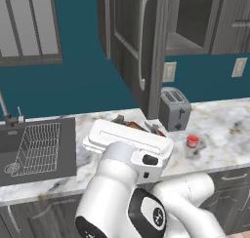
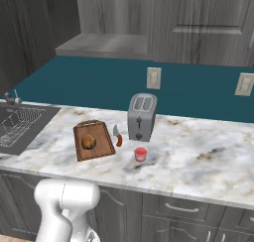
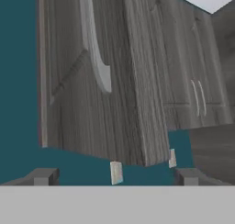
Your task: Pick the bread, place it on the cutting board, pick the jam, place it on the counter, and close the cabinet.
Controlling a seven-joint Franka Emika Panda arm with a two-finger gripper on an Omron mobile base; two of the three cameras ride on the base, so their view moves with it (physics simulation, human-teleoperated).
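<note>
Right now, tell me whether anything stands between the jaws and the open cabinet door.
Nothing visible does. In the hand view the open jaws face the cabinet door and its bar handle with only free space between. The toaster stands on the counter below the door's edge, seemingly beneath its swing.

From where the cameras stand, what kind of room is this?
Most likely a home kitchen, rendered. A marbled counter carries a toaster and a cutting board, a sink with a wire rack sits at one end, and a dark wall cabinet hangs open above.
</note>
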